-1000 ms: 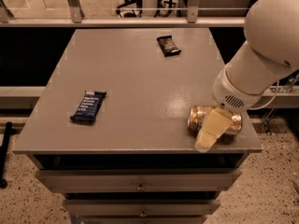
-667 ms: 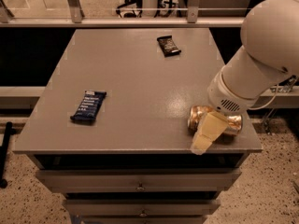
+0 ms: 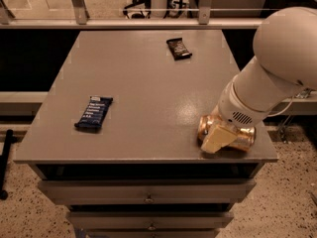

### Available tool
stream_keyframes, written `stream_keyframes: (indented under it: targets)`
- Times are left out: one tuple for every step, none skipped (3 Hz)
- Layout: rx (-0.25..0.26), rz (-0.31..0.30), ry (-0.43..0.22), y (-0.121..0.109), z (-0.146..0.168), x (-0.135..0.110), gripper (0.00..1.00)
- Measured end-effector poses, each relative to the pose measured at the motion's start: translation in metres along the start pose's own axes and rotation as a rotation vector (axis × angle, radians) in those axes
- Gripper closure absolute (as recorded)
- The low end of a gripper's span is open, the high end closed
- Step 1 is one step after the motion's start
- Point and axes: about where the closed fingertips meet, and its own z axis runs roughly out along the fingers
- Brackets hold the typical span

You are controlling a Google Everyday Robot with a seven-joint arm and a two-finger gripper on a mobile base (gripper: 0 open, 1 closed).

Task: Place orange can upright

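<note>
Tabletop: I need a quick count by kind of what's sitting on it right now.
Drink cans: 1, the orange can, lying on its side near the front right corner.
Snack wrappers: 2, the dark-blue snack bar at front left and the dark wrapper at the back.
Total: 3.
The gripper is down at the can.
</note>
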Motion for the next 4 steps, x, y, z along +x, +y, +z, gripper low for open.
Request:
stream_keyframes:
  targets:
    - [0.004,-0.004,-0.01,-0.001,-0.001,-0.003,0.63]
    - [-0.005,-0.011,-0.069,-0.008,-0.006,-0.015,0.85]
    - [-0.029,-0.027,-0.216,-0.025,-0.017,-0.038,1.0]
    - [-0.1,-0.07,-0.484,-0.036,-0.03,-0.068,1.0]
